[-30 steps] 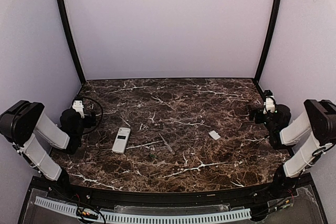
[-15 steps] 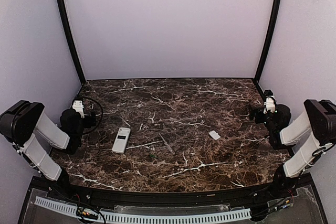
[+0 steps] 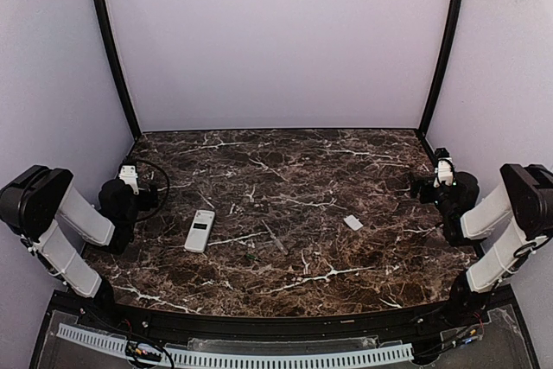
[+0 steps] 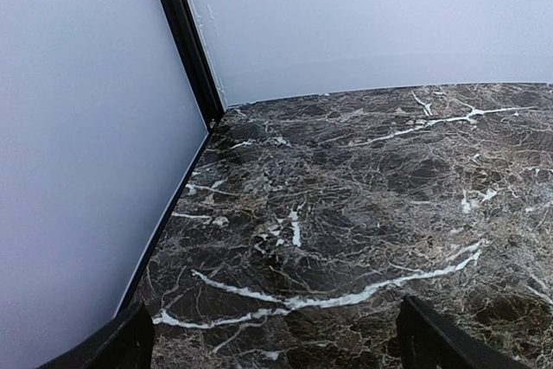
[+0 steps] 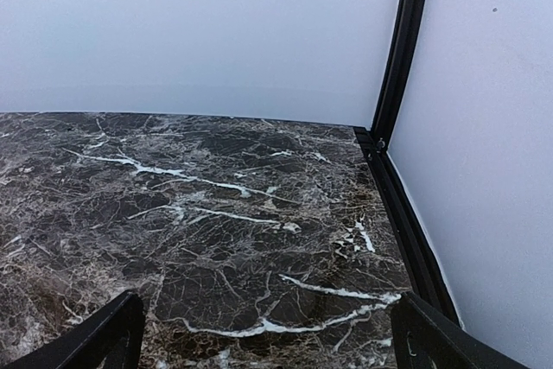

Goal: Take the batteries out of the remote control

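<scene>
The white remote control lies flat on the marble table, left of centre, with its dark window facing up. One thin grey tool, like a screwdriver, lies loose on the table to its right. A small dark bit with a green speck lies just in front of it; it may be a battery, but it is too small to tell. My left gripper is at the table's left edge, open and empty. My right gripper is at the right edge, open and empty. The wrist views show only bare marble between the left fingers and between the right fingers.
A small flat white cover plate lies right of centre. Pale walls with black corner posts enclose the table on three sides. A black cable loops beside the left wrist.
</scene>
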Available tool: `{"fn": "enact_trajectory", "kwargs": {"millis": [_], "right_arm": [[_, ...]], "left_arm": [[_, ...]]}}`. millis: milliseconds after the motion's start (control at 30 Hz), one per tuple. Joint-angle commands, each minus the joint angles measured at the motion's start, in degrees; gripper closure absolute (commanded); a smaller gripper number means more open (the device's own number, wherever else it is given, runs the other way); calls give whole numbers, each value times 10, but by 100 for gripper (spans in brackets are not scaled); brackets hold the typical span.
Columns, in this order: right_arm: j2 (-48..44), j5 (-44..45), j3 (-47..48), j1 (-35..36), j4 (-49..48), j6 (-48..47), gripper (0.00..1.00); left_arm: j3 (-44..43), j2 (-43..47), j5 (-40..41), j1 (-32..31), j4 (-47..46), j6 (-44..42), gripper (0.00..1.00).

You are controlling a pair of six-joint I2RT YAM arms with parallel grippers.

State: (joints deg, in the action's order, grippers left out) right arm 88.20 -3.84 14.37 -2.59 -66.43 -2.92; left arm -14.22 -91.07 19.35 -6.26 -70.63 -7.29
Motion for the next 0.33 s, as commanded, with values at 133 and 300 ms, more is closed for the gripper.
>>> {"fn": "enact_trajectory", "kwargs": {"millis": [133,300], "right_arm": [[4,-5,13,-4,-10,3,2],[4,-13,13,-9,-9,5,1]], "left_arm": [[-5,1,6,3,-1,4,1],[-5,1,5,3,-1,4,1]]}}
